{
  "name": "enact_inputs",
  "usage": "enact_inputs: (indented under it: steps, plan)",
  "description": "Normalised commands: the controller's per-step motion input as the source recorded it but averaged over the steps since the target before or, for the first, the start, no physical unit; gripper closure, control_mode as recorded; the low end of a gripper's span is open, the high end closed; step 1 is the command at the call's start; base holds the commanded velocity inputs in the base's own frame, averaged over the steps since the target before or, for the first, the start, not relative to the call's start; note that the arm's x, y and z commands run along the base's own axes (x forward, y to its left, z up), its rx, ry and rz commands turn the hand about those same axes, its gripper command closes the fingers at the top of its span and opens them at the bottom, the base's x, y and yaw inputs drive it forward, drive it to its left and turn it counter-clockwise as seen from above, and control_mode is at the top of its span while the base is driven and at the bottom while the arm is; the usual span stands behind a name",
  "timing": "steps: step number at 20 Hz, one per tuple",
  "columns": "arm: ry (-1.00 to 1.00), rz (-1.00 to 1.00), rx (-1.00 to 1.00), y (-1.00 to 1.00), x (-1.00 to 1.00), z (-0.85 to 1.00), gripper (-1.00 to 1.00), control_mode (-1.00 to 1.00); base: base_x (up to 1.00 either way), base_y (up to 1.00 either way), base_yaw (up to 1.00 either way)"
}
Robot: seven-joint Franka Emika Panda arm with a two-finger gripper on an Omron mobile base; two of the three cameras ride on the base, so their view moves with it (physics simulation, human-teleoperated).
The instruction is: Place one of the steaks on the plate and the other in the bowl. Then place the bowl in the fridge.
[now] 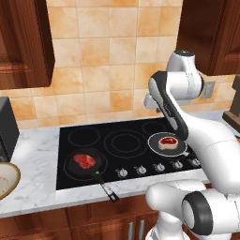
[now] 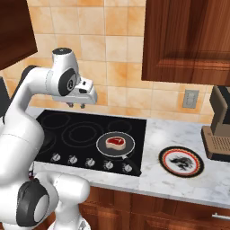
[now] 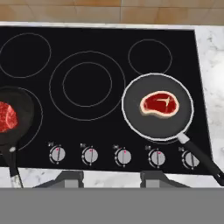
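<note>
The gripper (image 3: pixel 112 177) hangs high over the cooktop (image 3: pixel 100 61), jaws apart and empty, surveying both steaks: the pale-edged steak (image 3: pixel 159 104) in the right pan (image 3: pixel 131 114), the raw red steak (image 1: pixel 85 160) in the left pan (image 1: pixel 69 168). The plate (image 2: pixel 181 161) waits right of the cooktop, the bowl (image 1: pixel 5 180) far left.

You see a black cooktop (image 3: pixel 100 52) set in the marble desk (image 2: pixel 179 179), two dark frying pans (image 3: pixel 157 109) (image 1: pixel 82 171) on it, a row of knobs (image 3: pixel 124 156) along its front, tan wall tiles (image 1: pixel 103 56), and dark wood cabinets (image 2: pixel 188 40) above.
</note>
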Motion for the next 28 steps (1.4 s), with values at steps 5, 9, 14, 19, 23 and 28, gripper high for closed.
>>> enact_inputs:
  steps: [5, 9, 14, 19, 23, 28]
  plan:
    - [0.01, -0.12, 0.02, 0.07, 0.01, -0.14, -1.00, -1.00, 0.00, 0.00, 0.00]
    - [0.10, -0.21, 0.00, -0.03, 0.18, -0.35, -1.00, -1.00, 0.00, 0.00, 0.00]
    - [0.13, -0.36, 0.00, -0.06, 0.17, -0.46, -1.00, -1.00, 0.00, 0.00, 0.00]
    - [0.09, -0.15, 0.01, -0.41, 0.35, -0.33, -1.00, -1.00, 0.00, 0.00, 0.00]
    - [0.11, -0.12, 0.01, -0.60, 0.36, -0.58, -1.00, -1.00, 0.00, 0.00, 0.00]
    - [0.04, -0.21, 0.01, -0.39, 0.38, -0.55, -1.00, -1.00, 0.00, 0.00, 0.00]
